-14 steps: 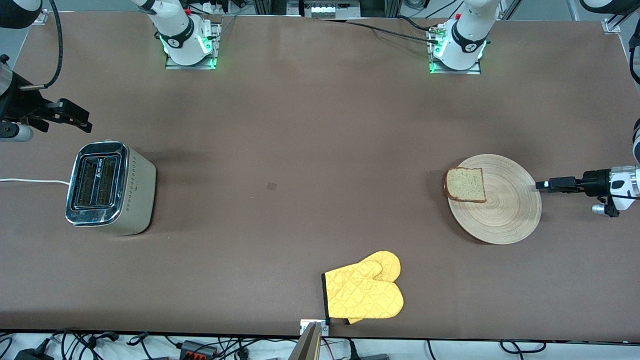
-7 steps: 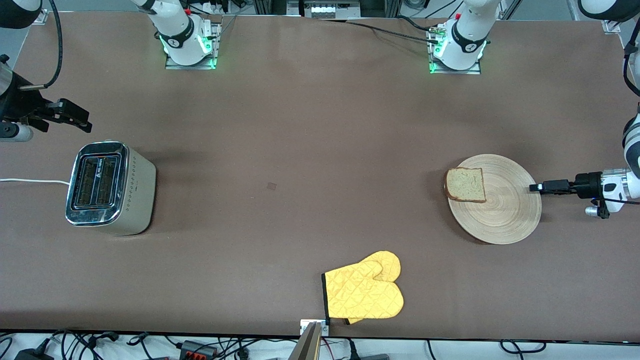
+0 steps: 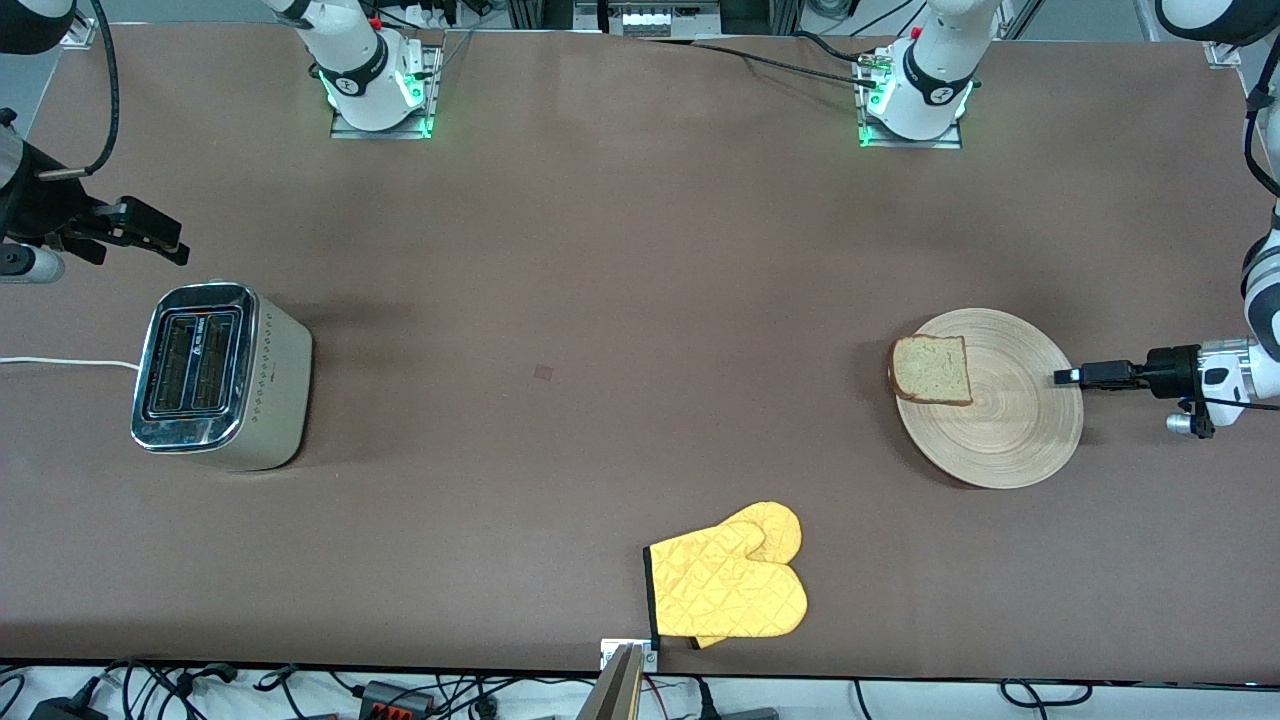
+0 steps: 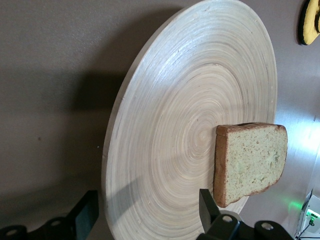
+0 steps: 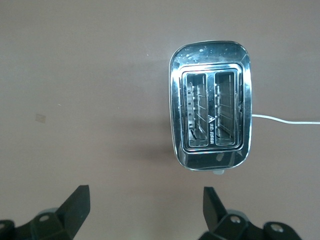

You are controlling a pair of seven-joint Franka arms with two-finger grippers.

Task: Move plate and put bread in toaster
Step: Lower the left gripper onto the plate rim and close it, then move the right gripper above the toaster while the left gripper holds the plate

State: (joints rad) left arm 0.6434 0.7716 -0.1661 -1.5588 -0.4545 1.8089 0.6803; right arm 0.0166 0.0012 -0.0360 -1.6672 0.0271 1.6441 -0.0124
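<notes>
The light-wood plate (image 3: 1010, 435) lies toward the left arm's end of the table, with the bread slice (image 3: 932, 370) on its edge toward the table's middle. My left gripper (image 3: 1066, 376) is open and low at the plate's rim on the side away from the bread. In the left wrist view the rim of the plate (image 4: 165, 130) runs between my open left gripper (image 4: 147, 206), and the bread (image 4: 250, 159) lies past it. The silver toaster (image 3: 215, 375) stands at the right arm's end. My right gripper (image 3: 168, 243) is open and empty, over the table beside the toaster (image 5: 210, 105).
A yellow oven mitt (image 3: 728, 585) lies near the table's front edge at the middle, and shows in the left wrist view (image 4: 310, 22). The toaster's white cord (image 3: 60, 362) runs off the table's end.
My left gripper has moved toward the plate, and its tips now reach the rim. The right arm, plate, bread and toaster have not moved.
</notes>
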